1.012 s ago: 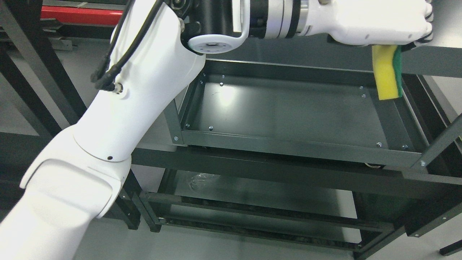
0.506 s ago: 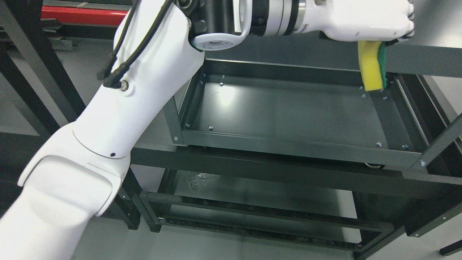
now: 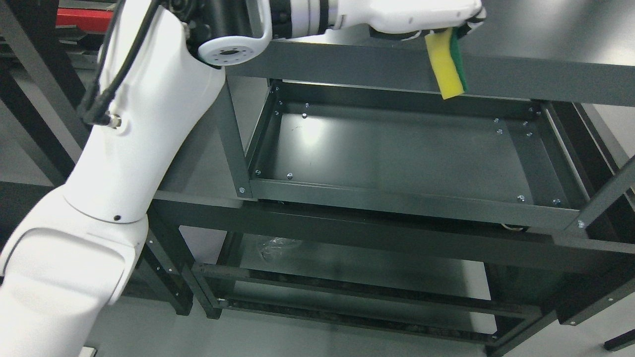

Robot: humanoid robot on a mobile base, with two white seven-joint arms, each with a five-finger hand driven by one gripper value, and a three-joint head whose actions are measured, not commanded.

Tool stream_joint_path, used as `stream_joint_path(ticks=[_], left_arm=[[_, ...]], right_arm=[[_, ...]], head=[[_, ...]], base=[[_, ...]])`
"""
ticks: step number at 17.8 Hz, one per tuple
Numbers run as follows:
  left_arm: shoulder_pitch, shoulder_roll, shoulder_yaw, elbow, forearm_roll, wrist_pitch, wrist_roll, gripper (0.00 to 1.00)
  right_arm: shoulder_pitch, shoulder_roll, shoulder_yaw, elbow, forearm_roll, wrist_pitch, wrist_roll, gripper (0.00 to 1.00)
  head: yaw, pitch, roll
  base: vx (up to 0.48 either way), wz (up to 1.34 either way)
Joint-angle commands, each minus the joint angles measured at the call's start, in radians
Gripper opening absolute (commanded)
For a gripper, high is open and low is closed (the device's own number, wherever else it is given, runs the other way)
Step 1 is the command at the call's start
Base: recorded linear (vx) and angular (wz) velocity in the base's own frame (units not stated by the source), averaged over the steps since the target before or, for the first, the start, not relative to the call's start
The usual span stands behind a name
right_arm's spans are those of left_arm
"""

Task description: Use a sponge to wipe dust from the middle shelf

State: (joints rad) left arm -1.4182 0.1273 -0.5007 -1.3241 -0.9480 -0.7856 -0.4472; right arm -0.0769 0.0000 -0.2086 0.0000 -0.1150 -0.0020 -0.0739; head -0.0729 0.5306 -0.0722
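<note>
High against the top rail of a dark metal rack (image 3: pixel 496 74), the robot's left hand (image 3: pixel 412 17) is clamped on the upper end of a yellow sponge (image 3: pixel 445 67) backed with a green scouring layer (image 3: pixel 460 62), the rest of the pad hanging free below its fingers. The white arm reaches up from the lower left and bends across to the hand near the upper edge; no right arm shows.

Beneath the hand, and well apart from the hanging end of the sponge, lies the middle shelf (image 3: pixel 397 153), a shallow grey tray with a raised lip and bright screw heads along its edges. A pale glare sits on the tray below and to the left of the hand. No dust can be made out on it from this angle. Lower still, a bottom shelf (image 3: pixel 357 267) shows through the frame.

By its look the sponge is light and soft: foam that should squash under pressure, with a rougher, stiffer green face. Held only by one end, it seems likely to fold when pressed flat, so a grip nearer the middle of its long sides would probably serve better for wiping. It appears dry and unlikely to slip. The wiping itself seems not yet begun, since pad and tray are clearly apart.
</note>
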Motion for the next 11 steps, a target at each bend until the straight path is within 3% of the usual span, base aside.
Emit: stream_joint_path(ticks=[1,11], left_arm=[[0.05,0.195,0.178,-0.049,0.141,0.0,-0.08,0.0],[0.126,0.434,0.307,-0.06,0.489,0.0,-0.317,0.01]], right_arm=[[0.0,-0.017,0.0,-0.017,0.0,0.073,0.002,1.0],[0.0,-0.017,0.0,-0.017,0.0,0.073,0.002,1.0]], head=[[0.0,0.0,0.0],[0.0,0.0,0.0]], base=[[0.0,0.0],[0.0,0.0]])
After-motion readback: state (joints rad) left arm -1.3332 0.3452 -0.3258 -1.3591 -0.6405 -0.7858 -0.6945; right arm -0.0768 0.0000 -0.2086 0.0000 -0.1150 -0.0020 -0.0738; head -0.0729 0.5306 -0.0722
